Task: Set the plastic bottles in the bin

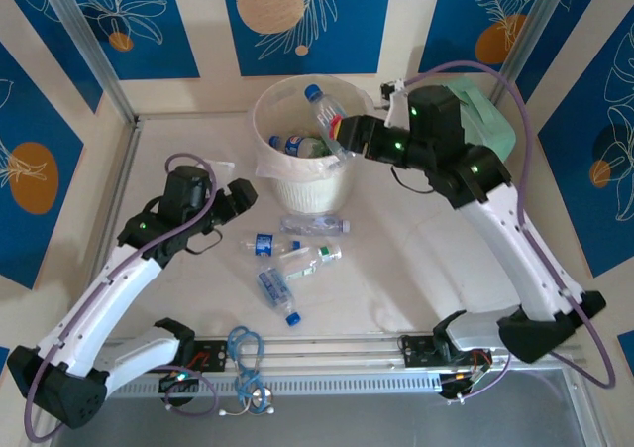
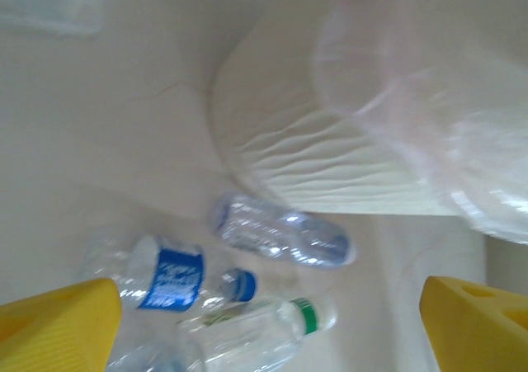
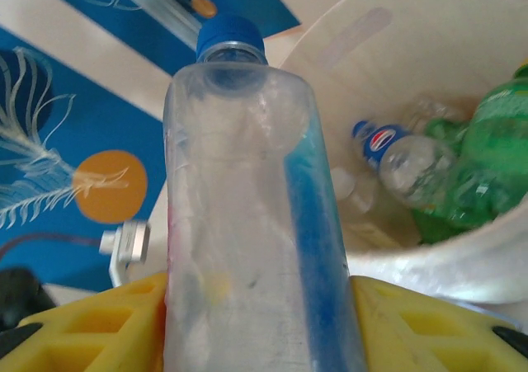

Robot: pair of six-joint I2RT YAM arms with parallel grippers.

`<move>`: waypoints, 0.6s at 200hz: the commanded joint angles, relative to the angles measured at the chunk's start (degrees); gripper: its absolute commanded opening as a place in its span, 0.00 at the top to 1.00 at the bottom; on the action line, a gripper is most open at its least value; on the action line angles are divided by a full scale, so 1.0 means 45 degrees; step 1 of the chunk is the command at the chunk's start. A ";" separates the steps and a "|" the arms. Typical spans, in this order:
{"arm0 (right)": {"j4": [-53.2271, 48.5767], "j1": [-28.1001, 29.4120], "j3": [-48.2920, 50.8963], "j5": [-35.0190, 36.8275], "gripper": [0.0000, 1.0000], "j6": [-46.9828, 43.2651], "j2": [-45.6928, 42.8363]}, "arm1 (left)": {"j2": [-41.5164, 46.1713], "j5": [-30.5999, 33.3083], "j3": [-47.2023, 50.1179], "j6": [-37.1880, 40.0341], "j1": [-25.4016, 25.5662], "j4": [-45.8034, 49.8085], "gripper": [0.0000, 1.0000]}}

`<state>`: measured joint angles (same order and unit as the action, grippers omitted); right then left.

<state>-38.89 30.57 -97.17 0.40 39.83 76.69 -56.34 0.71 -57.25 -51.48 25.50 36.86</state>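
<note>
Here, blue leaf-patterned walls (image 1: 317,11) back the pale bench (image 1: 396,259). The right pincer (image 1: 345,132) clamps a blue-capped bottle (image 1: 325,112) over the bin (image 1: 307,194) by the far edge; the left pincer (image 1: 245,195) gapes empty near loose bottles (image 1: 315,226).
</note>
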 commanded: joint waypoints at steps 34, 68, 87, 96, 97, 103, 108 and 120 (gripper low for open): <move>-0.0841 -0.0837 -0.2491 -0.0189 0.44 -0.0540 0.2324 | 0.0288 0.0070 0.1675 -0.1704 -0.0275 0.0369 0.03; -0.1971 -0.1500 -0.3616 -0.0139 0.13 -0.0666 0.3658 | -0.0059 -0.0673 0.2507 -0.2588 -0.0275 -0.0952 0.00; -0.2214 -0.1726 -0.3407 -0.0216 0.11 -0.0783 0.3598 | -0.0319 -0.0968 0.2860 -0.3117 -0.0265 -0.1451 0.00; -0.2022 -0.1719 -0.3048 -0.0244 0.11 -0.0865 0.3224 | -0.0388 -0.0975 0.3017 -0.3351 -0.0275 -0.1570 0.00; -0.1992 -0.1717 -0.2974 -0.0255 0.11 -0.0874 0.3179 | -0.0390 -0.0977 0.3036 -0.3377 -0.0275 -0.1590 0.00; -0.1812 -0.1679 -0.2624 -0.0301 0.11 -0.0926 0.2859 | -0.0410 -0.1012 0.3171 -0.3494 -0.0261 -0.1740 0.00; -0.1686 -0.1643 -0.2348 -0.0339 0.11 -0.0991 0.2568 | -0.0425 -0.1050 0.3265 -0.3602 -0.0265 -0.1861 0.00; -0.1503 -0.1431 -0.1754 -0.0306 0.11 -0.1191 0.1884 | -0.0533 -0.1095 0.3434 -0.3855 -0.0256 -0.1970 0.00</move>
<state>-45.84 22.79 -108.57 0.16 36.99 91.83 -58.22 -2.37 -43.46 -64.66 24.80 31.20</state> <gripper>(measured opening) 0.890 0.999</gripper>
